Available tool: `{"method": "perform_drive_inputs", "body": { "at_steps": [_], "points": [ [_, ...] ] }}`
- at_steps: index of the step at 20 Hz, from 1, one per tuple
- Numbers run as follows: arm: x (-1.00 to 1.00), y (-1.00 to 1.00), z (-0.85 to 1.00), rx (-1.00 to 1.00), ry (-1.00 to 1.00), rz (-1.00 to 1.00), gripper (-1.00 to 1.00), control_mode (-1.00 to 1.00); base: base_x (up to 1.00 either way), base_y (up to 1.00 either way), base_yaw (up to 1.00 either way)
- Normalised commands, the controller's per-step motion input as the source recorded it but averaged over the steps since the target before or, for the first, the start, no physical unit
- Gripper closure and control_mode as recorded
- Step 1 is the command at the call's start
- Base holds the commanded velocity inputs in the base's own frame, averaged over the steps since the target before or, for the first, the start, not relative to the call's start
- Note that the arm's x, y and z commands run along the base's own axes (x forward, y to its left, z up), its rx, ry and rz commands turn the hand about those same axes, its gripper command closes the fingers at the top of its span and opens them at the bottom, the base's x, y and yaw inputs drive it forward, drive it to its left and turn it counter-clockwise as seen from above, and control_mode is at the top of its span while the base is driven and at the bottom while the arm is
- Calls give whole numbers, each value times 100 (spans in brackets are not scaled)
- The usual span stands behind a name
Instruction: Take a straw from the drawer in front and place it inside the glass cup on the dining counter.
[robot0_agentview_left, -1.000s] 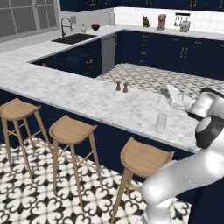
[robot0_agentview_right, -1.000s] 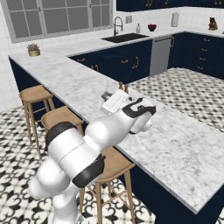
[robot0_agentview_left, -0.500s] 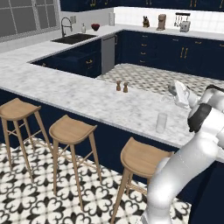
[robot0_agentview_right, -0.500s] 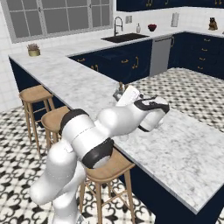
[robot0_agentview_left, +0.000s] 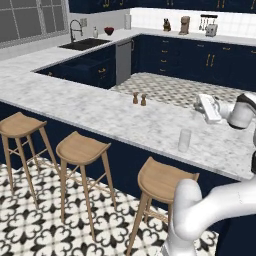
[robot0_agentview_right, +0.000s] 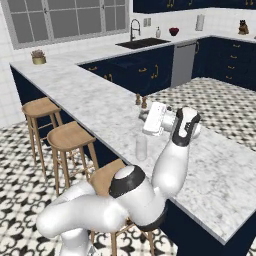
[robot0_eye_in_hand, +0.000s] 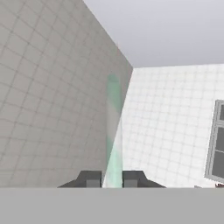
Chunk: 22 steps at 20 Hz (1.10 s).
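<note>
Between the tool (robot0_eye_in_hand: 112, 179) fingers, straw (robot0_eye_in_hand: 114, 131), translucent, tip faint against tiles

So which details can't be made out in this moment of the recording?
- Thin pale straw: seen in the hand view between the gripper fingertips; too thin to pick out in both base views.
- Clear glass cup on the white marble dining counter: contents unreadable, too small.
- Left base view: the frame's right edge cuts the arm.
</note>
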Motion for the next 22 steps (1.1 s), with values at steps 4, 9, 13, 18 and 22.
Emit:
{"method": "perform_drive_inputs", "body": {
  "at_steps": [4,9,13,18,22],
  "points": [
    [-1,13,-1,-18,22,-2,100,-100,0,0,0],
    [-13,16,-5,-6,18,0,100,-100,0,0,0],
    [-7,4,-27,-1,19,0,100,-100,0,0,0],
    [-5,0,-23,6,10,0,100,-100,0,0,0],
    [0,2,5,23,-2,0,100,-100,0,0,0]
  ]
}}
